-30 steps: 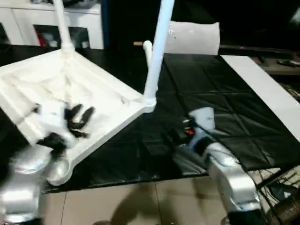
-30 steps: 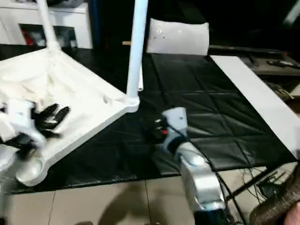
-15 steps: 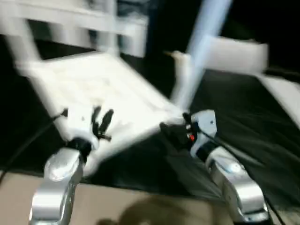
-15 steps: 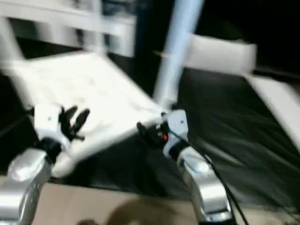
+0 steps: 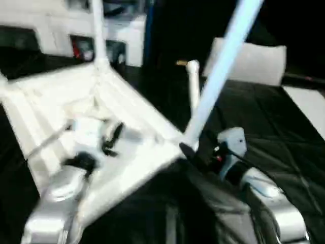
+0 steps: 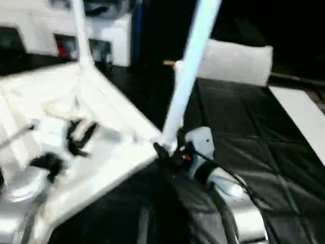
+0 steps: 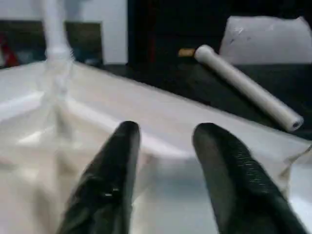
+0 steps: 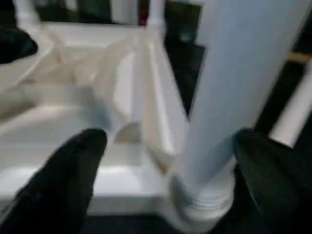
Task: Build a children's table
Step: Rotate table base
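Note:
The children's table lies upside down: its white ribbed tabletop (image 5: 56, 101) rests on the black mat. One leg (image 5: 97, 30) stands in the far corner socket, and another leg (image 5: 218, 76) rises from the near right corner. A third leg (image 7: 248, 87) lies loose on the mat behind. My left gripper (image 7: 165, 131) hovers open over the ribbed underside with nothing between its fingers. My right gripper (image 8: 170, 139) is open wide at the near right corner, and the base of that upright leg (image 8: 243, 73) stands between its fingers (image 8: 63, 180).
A white cabinet (image 5: 45, 25) with dark compartments stands at the back left. A white pillow-like slab (image 5: 254, 61) leans at the back right. The black mat (image 5: 274, 132) stretches to the right, with a white board (image 5: 310, 101) along its right edge.
The view has shifted and tilted. My right gripper has moved sideways above the mat to the base of the near right leg. My left gripper stays over the tabletop's underside.

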Motion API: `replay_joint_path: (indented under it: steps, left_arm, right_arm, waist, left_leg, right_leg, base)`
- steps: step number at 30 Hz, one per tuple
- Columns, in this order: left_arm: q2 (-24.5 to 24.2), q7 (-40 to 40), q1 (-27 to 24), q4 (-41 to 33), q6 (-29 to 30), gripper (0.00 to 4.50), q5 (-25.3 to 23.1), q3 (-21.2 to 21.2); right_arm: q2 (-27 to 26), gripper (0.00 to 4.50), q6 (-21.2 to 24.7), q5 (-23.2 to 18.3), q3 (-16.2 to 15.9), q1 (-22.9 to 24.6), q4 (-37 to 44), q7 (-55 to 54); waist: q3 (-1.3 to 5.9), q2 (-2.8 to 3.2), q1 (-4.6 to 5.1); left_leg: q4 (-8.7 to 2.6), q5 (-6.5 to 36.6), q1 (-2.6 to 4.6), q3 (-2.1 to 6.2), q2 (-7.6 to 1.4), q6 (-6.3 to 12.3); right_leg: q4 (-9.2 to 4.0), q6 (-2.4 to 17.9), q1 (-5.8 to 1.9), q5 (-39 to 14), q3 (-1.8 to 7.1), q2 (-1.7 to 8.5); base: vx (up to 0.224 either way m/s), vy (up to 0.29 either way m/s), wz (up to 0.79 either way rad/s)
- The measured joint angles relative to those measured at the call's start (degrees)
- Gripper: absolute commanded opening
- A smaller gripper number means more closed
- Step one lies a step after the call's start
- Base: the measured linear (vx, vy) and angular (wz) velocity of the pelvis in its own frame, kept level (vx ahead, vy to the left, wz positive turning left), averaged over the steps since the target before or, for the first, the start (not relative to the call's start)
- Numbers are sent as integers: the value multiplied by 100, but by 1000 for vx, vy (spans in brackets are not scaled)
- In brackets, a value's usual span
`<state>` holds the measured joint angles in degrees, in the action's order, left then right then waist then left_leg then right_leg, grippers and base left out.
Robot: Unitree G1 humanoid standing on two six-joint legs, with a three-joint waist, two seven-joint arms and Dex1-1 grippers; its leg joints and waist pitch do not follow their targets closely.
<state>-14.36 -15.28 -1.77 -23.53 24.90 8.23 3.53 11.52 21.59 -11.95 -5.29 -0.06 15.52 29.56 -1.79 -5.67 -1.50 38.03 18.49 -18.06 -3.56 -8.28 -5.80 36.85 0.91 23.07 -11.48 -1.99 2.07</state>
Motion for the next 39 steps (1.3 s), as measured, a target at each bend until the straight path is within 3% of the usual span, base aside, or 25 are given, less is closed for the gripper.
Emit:
replay_joint_path:
  steps: [1, 4, 8, 12, 14, 18, 22, 27, 32, 39]
  left_arm:
    - [-54, -55, -30, 0, 14, 246, 26, 42]
    - [-324, -413, -45, -131, 158, 253, 199, 13]
    - [-1132, -1230, -42, -319, 261, 298, 459, -16]
    - [-2059, -2083, -36, -186, 274, 326, 582, 232]
    - [-2844, -2654, -104, 45, 287, 338, 623, 411]
    - [-4197, -3856, -725, 474, 220, 338, 553, 894]
    - [-4959, -4800, -1227, 951, -56, 338, 434, 1145]
    - [-5821, -5432, -1077, 1675, -986, 338, 87, 1165]
    - [-5548, -5439, -359, 1909, -1565, 338, -91, 581]
    - [-5441, -5731, 27, 2370, -2383, 338, -547, -202]
  right_arm:
    - [4, 450, 0, -38, -7, 9, 12, 29]
    - [42, 450, 0, -129, -14, 16, 25, 58]
    - [-7, 450, -17, -133, -1, -19, -3, -21]
    - [14, 450, -35, -133, -19, -44, -12, 35]
    - [122, 450, -44, -121, -135, -81, -11, 128]
    - [368, 450, -97, -4, -287, -76, -66, 291]
    - [409, 450, -135, 131, -467, -71, -114, 353]
    - [456, 450, -182, 125, -554, -127, -124, 430]
    - [446, 450, -192, 136, -661, -177, -208, 463]
    - [536, 450, -186, 149, -665, 47, -45, 456]
  waist:
    - [-9, 12, 2]
    - [-44, 52, -10]
    - [-65, 80, -8]
    - [-82, 107, -21]
    - [-83, 108, -23]
    - [-91, 132, -25]
    - [-90, 127, -47]
    - [-107, 82, -54]
    - [-113, 98, -46]
    - [-112, 98, -19]
  left_leg:
    - [0, -5, -5, -1, 4, 3]
    - [-46, -37, 20, -14, 1, -9]
    - [-123, -64, 101, -59, -46, -60]
    - [-194, -181, 103, -168, -124, -100]
    - [-213, -232, 103, -181, -138, -117]
    - [-246, -240, 91, -201, -155, -130]
    - [-247, -245, 60, -227, -160, -129]
    - [-251, -244, 58, -233, -167, -127]
    - [-255, -242, 62, -256, -165, -125]
    - [-283, -251, 84, -286, -181, -142]
  right_leg:
    - [-71, 9, -14, -11, -15, 14]
    - [-166, -8, -96, -15, -19, 28]
    - [-155, -25, -137, -22, -24, 38]
    - [-124, 12, -105, 3, -43, 29]
    - [-90, 16, -84, 4, -48, 21]
    - [-88, 30, -52, 9, -45, 20]
    - [-86, 36, -18, 9, -42, 22]
    - [-90, 53, -15, 11, -44, 23]
    - [-90, 67, -12, 19, -36, 31]
    - [-81, 82, -4, 21, -32, 20]
  base:
    - [0, 0, 0]
    - [-60, 1, 1]
    - [-85, -32, 0]
    - [-44, -42, 3]
    - [0, 0, 0]
    - [0, 0, 0]
    - [0, 0, 0]
    - [0, 0, 0]
    - [0, 0, 0]
    - [0, 0, 0]
